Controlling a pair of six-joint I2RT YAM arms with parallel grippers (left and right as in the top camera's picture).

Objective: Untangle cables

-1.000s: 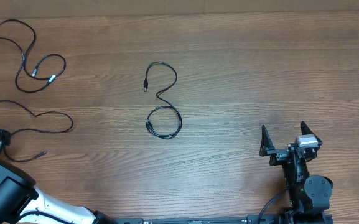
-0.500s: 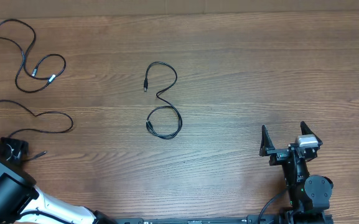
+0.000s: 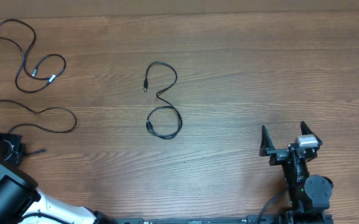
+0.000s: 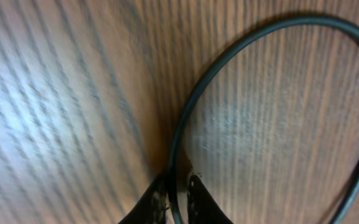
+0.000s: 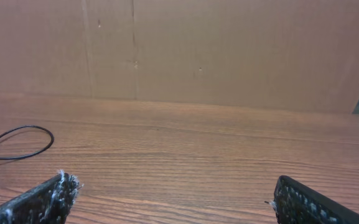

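Observation:
Three thin black cables lie apart on the wooden table (image 3: pixel 260 74). One curls at the far left back (image 3: pixel 27 62), and one forms an S with a loop in the middle (image 3: pixel 164 106). The third (image 3: pixel 48 112) snakes along the left edge. My left gripper (image 3: pixel 10 149) is shut on this third cable near its plug end. In the left wrist view the fingertips (image 4: pixel 195 193) pinch the cord, and the cable (image 4: pixel 228 55) arcs away in a loop. My right gripper (image 3: pixel 289 138) stands open and empty at the front right, far from every cable (image 5: pixel 27 127).
A brown cardboard wall (image 5: pixel 229 50) stands behind the table's far edge. The right arm's base (image 3: pixel 310 193) sits at the front right, and the left arm's white link (image 3: pixel 48 208) crosses the front left corner.
My left gripper's jaws went from open to shut on the left cable, shifting slightly right and toward the front. The cable's loop reshaped a little. The right arm has not moved.

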